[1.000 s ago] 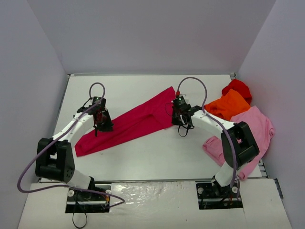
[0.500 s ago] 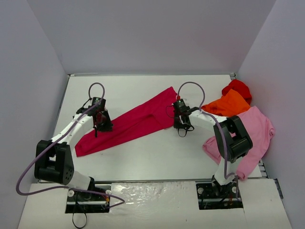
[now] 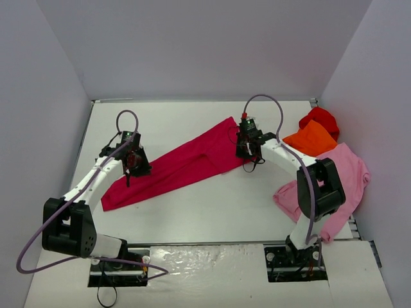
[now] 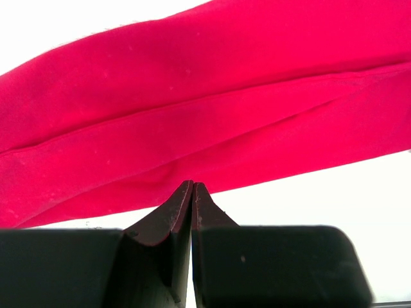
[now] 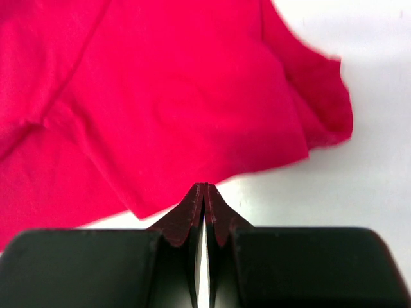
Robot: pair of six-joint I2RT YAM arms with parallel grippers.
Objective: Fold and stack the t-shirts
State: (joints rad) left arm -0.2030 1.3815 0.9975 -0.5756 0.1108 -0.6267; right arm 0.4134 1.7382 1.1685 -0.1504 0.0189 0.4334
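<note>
The raspberry-red t-shirt (image 3: 186, 163) lies as a long, loosely bunched strip, slanting from near left to far centre of the table. My left gripper (image 3: 133, 162) hangs over its lower left part. In the left wrist view the shirt (image 4: 192, 109) fills the upper frame and the left gripper (image 4: 192, 185) is shut, its tips at the cloth's near edge. My right gripper (image 3: 246, 146) is at the shirt's far right end. In the right wrist view it (image 5: 204, 185) is shut, tips at the hem of the shirt (image 5: 180, 109). No cloth shows between either pair of jaws.
An orange t-shirt (image 3: 311, 138), a bright red one (image 3: 319, 117) behind it and a pale pink one (image 3: 343, 173) are heaped at the right side, by the right wall. White walls close in the table (image 3: 212, 205) on three sides.
My right gripper has moved away from me, up along the shirt's far right end. The left gripper has shifted slightly. The shirt itself lies as before.
</note>
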